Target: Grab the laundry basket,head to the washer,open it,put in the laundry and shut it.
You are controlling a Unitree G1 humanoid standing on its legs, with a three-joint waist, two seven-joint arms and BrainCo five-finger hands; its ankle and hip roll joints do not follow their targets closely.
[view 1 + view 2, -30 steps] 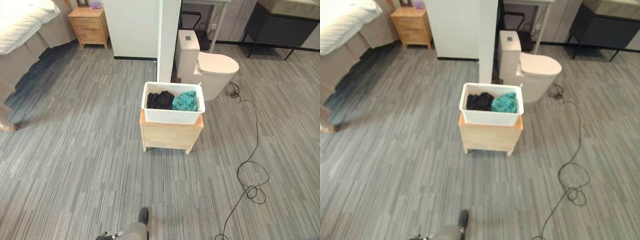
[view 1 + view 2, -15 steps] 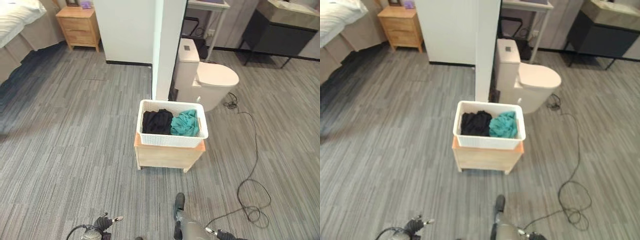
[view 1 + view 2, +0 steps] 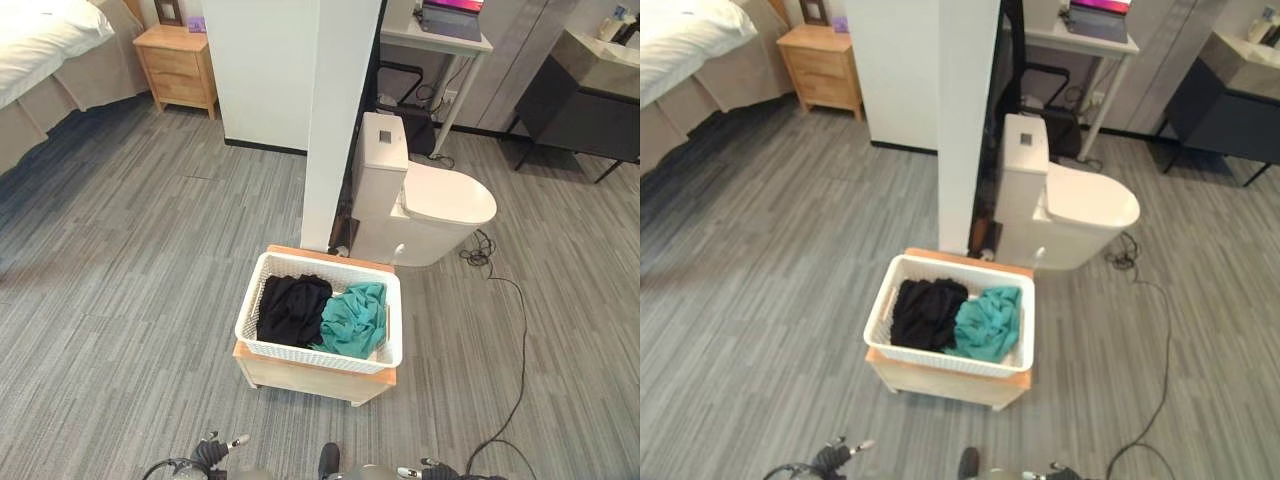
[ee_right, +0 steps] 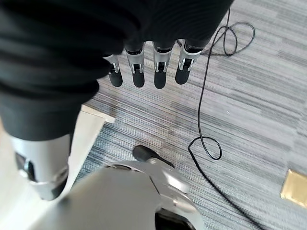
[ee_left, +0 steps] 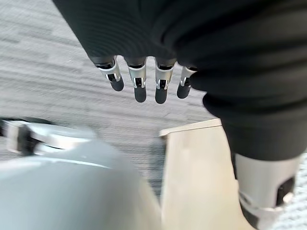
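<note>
Robot has closed in: laundry basket (image 3: 320, 322) sits nearer than a second ago, on the wooden stand (image 3: 315, 376), black and teal laundry (image 3: 322, 313) inside. Left hand (image 5: 144, 79) and right hand (image 4: 148, 67) hang relaxed, empty. Grab comes next.

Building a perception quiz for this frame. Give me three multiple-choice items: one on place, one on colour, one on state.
1. Where does the laundry basket sit?
A. on the bed
B. on a low wooden stand
C. on the floor

2. What colours are the clothes in the basket?
A. red and white
B. black and teal
C. all yellow

3. How are the left robot hand and right robot hand?
A. both clamped on the basket
B. one holding a cloth
C. both open, holding nothing

Answers: 1 B, the stand shows under the basket. 2 B, two piles lie side by side. 3 C, straight fingers hang over the floor.
</note>
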